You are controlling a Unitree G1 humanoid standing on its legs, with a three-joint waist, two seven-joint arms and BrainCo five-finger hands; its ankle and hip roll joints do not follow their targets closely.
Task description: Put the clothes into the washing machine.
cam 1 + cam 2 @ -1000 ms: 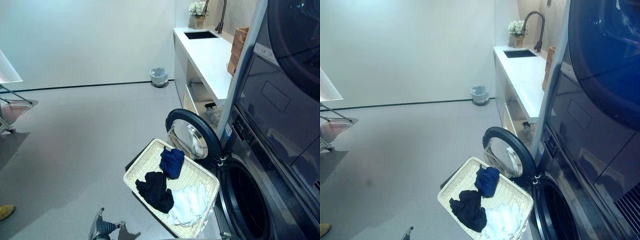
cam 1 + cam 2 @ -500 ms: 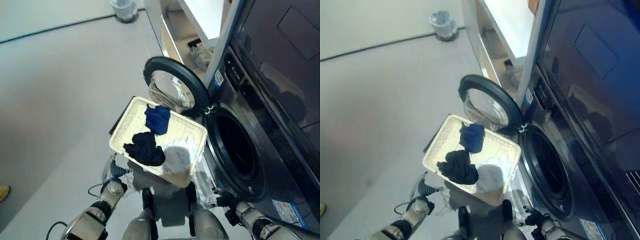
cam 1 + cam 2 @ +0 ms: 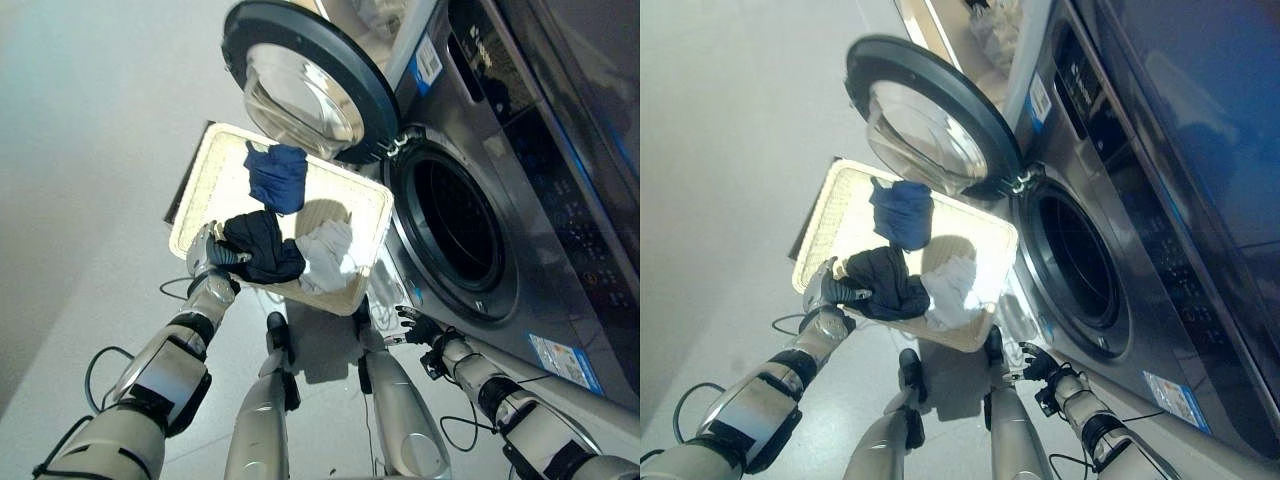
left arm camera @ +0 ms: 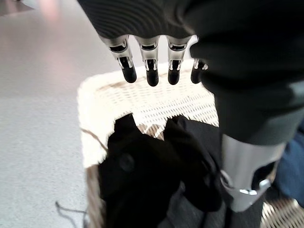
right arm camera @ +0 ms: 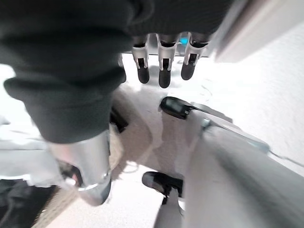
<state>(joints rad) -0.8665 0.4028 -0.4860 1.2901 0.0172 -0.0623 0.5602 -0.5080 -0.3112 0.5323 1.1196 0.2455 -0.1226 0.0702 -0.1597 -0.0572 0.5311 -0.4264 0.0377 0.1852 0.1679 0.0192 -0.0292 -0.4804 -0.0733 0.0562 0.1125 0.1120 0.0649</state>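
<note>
Wicker basket (image 3: 205, 175) sits on a dark stand in front of the washing machine (image 3: 500, 130), holding a black garment (image 3: 262, 247), a blue garment (image 3: 277, 175) and a white garment (image 3: 325, 255). My left hand (image 3: 207, 253) hangs at its near rim beside the black garment, fingers (image 4: 151, 64) relaxed, holding nothing. My right hand (image 3: 412, 326) hovers below the open drum (image 3: 455, 225), fingers loose, empty.

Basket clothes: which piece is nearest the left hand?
The black garment, right beside the left hand at the basket's near edge. The blue one lies farther back, the white one toward the washer.
</note>
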